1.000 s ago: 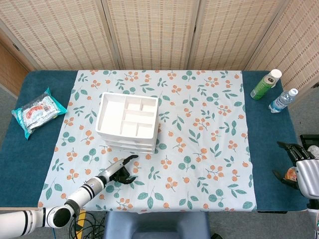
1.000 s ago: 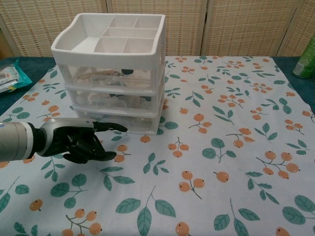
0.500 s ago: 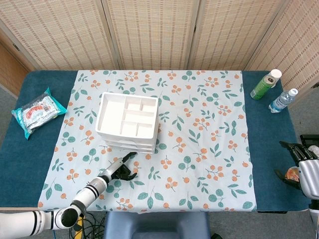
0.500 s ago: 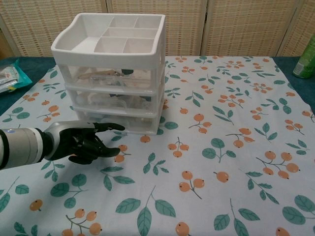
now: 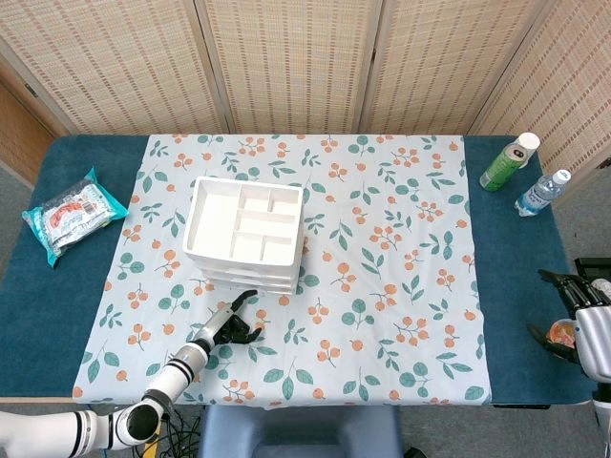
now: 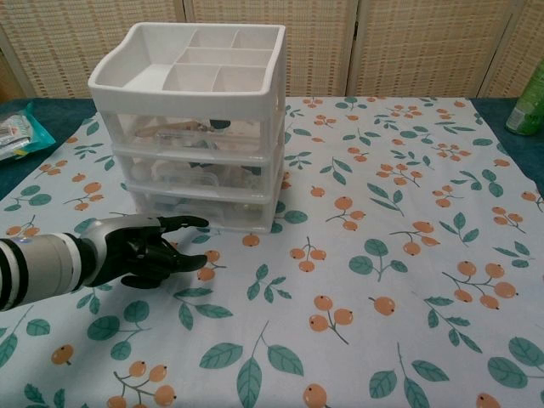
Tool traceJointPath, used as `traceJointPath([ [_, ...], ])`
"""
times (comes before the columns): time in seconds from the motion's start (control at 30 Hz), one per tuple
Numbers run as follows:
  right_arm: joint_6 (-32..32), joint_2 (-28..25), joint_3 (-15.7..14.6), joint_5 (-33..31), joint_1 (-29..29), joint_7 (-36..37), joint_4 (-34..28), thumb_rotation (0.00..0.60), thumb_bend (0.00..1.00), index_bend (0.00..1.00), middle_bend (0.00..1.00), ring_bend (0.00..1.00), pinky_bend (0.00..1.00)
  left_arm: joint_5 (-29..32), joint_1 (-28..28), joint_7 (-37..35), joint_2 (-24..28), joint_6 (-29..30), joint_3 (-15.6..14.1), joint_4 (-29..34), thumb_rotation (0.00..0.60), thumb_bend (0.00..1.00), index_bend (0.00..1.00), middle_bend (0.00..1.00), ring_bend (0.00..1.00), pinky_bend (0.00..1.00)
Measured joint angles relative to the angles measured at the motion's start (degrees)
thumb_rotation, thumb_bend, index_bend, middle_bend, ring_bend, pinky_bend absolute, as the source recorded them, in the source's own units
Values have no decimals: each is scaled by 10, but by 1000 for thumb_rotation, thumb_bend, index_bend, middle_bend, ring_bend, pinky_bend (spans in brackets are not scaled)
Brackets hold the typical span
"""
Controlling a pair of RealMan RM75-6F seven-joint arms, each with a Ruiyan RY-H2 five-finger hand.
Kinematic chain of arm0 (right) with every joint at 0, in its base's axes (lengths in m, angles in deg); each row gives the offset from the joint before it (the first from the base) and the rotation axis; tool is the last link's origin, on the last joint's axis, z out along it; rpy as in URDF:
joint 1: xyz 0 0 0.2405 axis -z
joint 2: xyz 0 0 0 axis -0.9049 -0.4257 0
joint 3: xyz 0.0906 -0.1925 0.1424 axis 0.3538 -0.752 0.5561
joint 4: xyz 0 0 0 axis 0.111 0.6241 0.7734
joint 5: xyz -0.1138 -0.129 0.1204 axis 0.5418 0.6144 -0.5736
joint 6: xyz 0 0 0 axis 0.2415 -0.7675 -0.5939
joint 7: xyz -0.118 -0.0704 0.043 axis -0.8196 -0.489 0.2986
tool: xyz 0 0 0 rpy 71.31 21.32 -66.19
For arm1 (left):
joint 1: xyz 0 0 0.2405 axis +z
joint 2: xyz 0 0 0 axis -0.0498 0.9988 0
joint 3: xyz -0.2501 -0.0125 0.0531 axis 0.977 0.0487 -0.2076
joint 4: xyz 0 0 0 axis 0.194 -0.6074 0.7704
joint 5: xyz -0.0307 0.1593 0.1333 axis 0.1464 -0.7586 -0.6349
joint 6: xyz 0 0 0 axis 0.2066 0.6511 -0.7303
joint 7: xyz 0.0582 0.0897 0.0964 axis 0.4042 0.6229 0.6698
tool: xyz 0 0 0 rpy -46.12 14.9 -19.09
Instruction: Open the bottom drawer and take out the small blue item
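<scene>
Left hand (image 6: 151,252) reaches at closed bottom drawer (image 6: 208,210), fingers spread.

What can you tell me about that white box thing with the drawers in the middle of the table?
The drawer unit looks like white plastic: an open tray on top split into compartments, which look empty, and three clear-fronted drawers stacked beneath, all shut. Small items show dimly through the fronts, too blurred to name. It stands upright on the floral tablecloth. The left hand reaches toward the bottom drawer, one dark finger close to its front; contact cannot be confirmed.
</scene>
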Motion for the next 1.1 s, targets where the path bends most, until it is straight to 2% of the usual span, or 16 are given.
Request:
traceJointPath([
  [0.2,-3,0,1,-3,3,4,2,600,214,181,287,261,358,2,1,-9,-2,-15,13,-5,600,385,0,971,1000,1000],
  [1.1,1,3,5,-14,6,10,11,600,214,181,287,263,358,24,-15,-9,-25,-43,35,-42,600,385,0,971,1000,1000],
])
